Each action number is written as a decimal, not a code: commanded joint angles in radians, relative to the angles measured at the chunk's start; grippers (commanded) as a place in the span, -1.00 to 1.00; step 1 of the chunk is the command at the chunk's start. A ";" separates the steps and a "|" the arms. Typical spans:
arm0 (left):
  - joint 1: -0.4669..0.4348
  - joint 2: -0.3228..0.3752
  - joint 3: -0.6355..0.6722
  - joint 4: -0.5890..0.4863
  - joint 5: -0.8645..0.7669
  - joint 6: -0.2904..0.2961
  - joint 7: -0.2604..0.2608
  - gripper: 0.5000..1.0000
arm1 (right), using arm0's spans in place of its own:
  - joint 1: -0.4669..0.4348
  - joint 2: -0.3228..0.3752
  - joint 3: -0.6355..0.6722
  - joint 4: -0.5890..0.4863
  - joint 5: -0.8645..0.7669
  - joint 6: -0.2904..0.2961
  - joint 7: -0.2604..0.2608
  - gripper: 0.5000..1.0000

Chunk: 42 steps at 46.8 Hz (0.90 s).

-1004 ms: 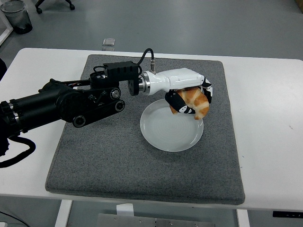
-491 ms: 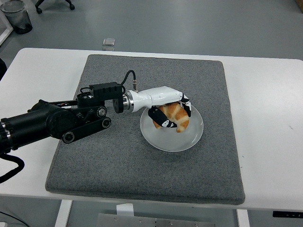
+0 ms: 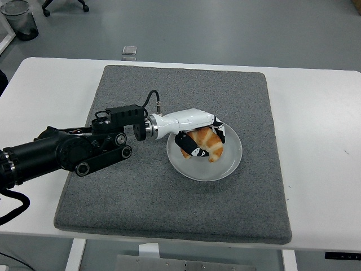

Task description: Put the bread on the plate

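The bread, a golden croissant (image 3: 207, 144), sits low over the white round plate (image 3: 230, 162) at the middle of the grey mat (image 3: 141, 192). My left hand (image 3: 198, 141), white with black fingers, reaches in from the left and is still curled around the croissant's left side. The croissant looks to be touching the plate's inner surface. My right arm is out of view.
The mat lies on the white table (image 3: 321, 141). A small clear box (image 3: 130, 52) stands at the table's far edge. A dark bin (image 3: 20, 18) is on the floor beyond at the top left.
My left hand has carried the croissant down and to the left, from above the plate's far right rim to low over the plate's middle. The arm has drawn back leftward.
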 commanded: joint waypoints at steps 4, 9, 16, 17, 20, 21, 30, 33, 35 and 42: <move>0.000 0.005 -0.002 0.000 -0.005 0.002 0.001 -0.94 | 0.000 0.000 0.000 0.000 0.000 0.000 0.000 0.75; 0.016 0.005 -0.011 0.001 -0.006 0.024 0.001 -0.22 | 0.000 0.000 0.000 0.000 0.000 0.000 0.000 0.75; 0.022 0.005 -0.008 0.001 -0.009 0.054 -0.001 0.35 | 0.000 0.000 0.000 0.000 0.000 0.000 0.000 0.75; 0.022 0.005 -0.006 0.001 -0.011 0.054 -0.001 0.39 | 0.000 0.000 0.000 0.000 0.000 0.000 0.000 0.75; 0.022 0.007 -0.006 0.001 -0.021 0.054 -0.001 0.52 | 0.000 0.000 0.000 0.000 0.000 0.000 0.000 0.75; 0.022 0.007 -0.006 0.001 -0.025 0.053 -0.001 0.54 | 0.000 0.000 0.000 0.000 0.000 0.000 0.000 0.75; 0.022 0.007 -0.005 0.000 -0.083 0.053 0.001 0.69 | 0.000 0.000 0.000 0.000 0.000 0.000 0.000 0.75; 0.020 0.007 -0.003 -0.003 -0.103 0.050 0.001 0.71 | 0.000 0.000 0.000 0.000 0.000 0.001 0.000 0.75; 0.020 0.007 -0.006 -0.003 -0.117 0.047 0.001 0.74 | 0.000 0.000 0.000 0.000 0.000 0.000 0.000 0.75; 0.002 0.010 -0.017 -0.005 -0.199 0.039 0.001 0.84 | 0.000 0.000 0.000 0.000 0.000 0.000 0.000 0.75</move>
